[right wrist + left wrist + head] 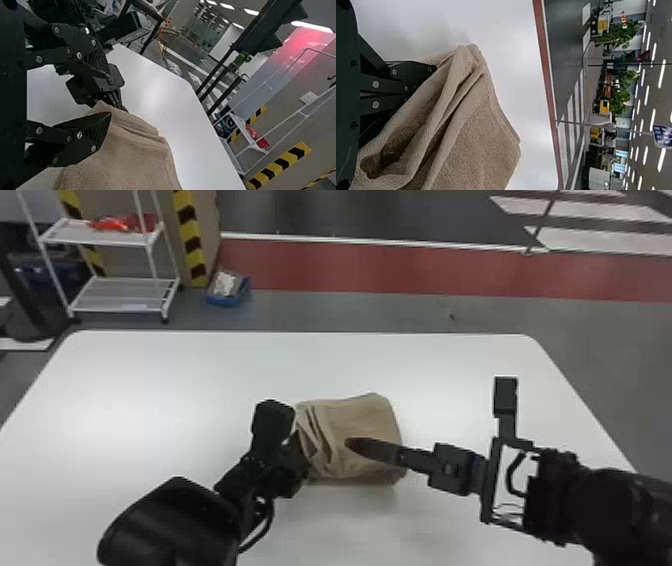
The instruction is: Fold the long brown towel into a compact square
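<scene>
While shelves (pixel 120 296) back the white table (pixel 150 390), left tool (pixel 298 457) grips towel (pixel 367 417), right tool (pixel 357 446) gapes.

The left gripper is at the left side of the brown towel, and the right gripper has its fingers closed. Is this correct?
The right gripper is not closed: the right wrist view shows its fingers apart. The left gripper is at the left side of the towel.

Brown for the towel (pixel 367 415), white for the tabletop (pixel 150 390)! Black on the left claw (pixel 291 472), black on the right claw (pixel 362 447)! Grey floor (pixel 350 310) with a red band (pixel 400 270), yellow-and-black stripes (pixel 189 230), blue bin (pixel 225 300), white rack (pixel 100 239)!
</scene>
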Controlling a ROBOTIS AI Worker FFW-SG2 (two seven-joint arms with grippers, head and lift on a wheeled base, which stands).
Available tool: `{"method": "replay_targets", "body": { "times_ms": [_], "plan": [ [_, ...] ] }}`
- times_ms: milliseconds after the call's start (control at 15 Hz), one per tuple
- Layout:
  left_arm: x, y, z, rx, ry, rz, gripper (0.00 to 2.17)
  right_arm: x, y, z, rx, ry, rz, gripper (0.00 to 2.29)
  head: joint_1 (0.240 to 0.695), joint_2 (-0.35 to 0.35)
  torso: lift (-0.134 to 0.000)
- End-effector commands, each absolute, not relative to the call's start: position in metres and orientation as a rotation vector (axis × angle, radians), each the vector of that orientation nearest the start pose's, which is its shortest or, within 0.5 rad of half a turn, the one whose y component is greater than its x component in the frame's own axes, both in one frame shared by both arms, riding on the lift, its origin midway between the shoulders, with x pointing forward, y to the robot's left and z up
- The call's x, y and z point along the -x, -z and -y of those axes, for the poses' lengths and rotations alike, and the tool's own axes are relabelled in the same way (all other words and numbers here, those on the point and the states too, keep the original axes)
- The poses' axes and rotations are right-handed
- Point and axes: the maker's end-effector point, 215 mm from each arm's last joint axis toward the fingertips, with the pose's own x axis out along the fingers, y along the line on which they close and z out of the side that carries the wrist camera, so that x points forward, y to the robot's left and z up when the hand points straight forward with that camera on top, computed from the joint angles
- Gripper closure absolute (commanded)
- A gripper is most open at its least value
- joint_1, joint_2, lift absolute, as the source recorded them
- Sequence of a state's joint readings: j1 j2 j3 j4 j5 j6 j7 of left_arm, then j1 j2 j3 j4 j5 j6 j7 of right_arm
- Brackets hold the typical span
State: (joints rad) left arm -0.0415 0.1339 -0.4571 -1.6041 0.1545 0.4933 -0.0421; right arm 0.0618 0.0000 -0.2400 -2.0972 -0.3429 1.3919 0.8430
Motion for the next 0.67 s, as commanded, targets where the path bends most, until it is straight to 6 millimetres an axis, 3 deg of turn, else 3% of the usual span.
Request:
{"method": "replay_targets", "body": {
  "times_ms": [0,133,200,400,600],
  "plan": [
    [-0.517,0.475,-0.017,-0.084,0.489,-0.478,1.97,-0.4,0.357,0.108,-0.678,-0.826,-0.71,2.04,0.695,-0.103,-0.124],
    [-0.516,0.476,-0.016,-0.081,0.491,-0.48,1.97,-0.391,0.361,0.118,-0.698,-0.818,-0.698,2.04,0.695,-0.105,-0.124],
    [-0.517,0.475,-0.015,-0.08,0.491,-0.478,1.97,-0.395,0.36,0.127,-0.683,-0.802,-0.66,2.04,0.695,-0.113,-0.124],
    [-0.514,0.476,-0.009,-0.084,0.501,-0.479,1.97,-0.427,0.352,0.153,-0.583,-0.736,-0.51,2.04,0.695,-0.137,-0.124],
    [-0.514,0.476,-0.01,-0.089,0.5,-0.478,1.97,-0.457,0.367,0.166,-0.548,-0.684,-0.491,2.04,0.695,-0.169,-0.124]
  ]
}}
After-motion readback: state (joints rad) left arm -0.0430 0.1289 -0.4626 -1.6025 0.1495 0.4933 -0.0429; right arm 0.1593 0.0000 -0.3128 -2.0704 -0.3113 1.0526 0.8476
